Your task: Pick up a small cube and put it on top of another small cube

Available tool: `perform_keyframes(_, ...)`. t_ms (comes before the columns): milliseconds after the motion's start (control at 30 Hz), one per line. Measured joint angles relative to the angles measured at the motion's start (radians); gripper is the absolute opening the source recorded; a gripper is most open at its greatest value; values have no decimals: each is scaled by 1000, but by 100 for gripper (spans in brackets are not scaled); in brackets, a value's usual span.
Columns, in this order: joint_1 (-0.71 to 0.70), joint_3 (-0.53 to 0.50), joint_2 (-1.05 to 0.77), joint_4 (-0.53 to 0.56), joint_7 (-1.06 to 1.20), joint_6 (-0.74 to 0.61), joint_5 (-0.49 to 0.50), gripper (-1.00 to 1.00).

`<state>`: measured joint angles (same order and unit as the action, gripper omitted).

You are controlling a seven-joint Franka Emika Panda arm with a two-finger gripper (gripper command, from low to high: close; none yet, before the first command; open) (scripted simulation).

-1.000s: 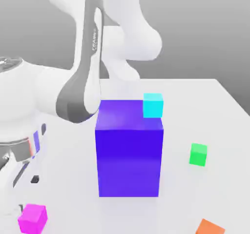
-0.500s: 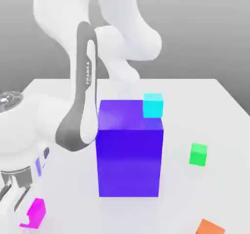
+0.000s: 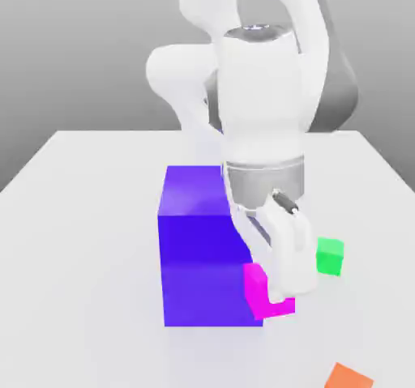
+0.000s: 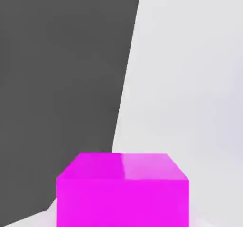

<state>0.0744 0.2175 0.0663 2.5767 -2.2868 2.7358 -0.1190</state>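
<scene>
One white robot arm's fingers [image 3: 280, 293] are clenched on one small glossy magenta-pink cube [image 3: 258, 291] — held above the white tabletop [image 3: 81, 240], in front of one big blue-violet block [image 3: 198, 249]. One small green cube [image 3: 329, 256] and one orange cube [image 3: 348, 376] rest nearby.

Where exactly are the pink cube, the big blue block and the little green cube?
pink cube [image 3: 256, 290], exterior view, its visible side face beside the gripper.
big blue block [image 3: 203, 273], exterior view, its front face.
green cube [image 3: 329, 257], exterior view, its front face.

Orange block [image 3: 349, 376] cut off by exterior edge
</scene>
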Motion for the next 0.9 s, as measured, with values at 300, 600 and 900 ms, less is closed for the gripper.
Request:
perform_keyframes(300,187,199,164,224,-250,-21,-57,-100)
perform_keyframes(600,309,296,166,364,-377,-8,-146,-100)
perform_keyframes(900,212,304,-46,363,-554,189,107,100)
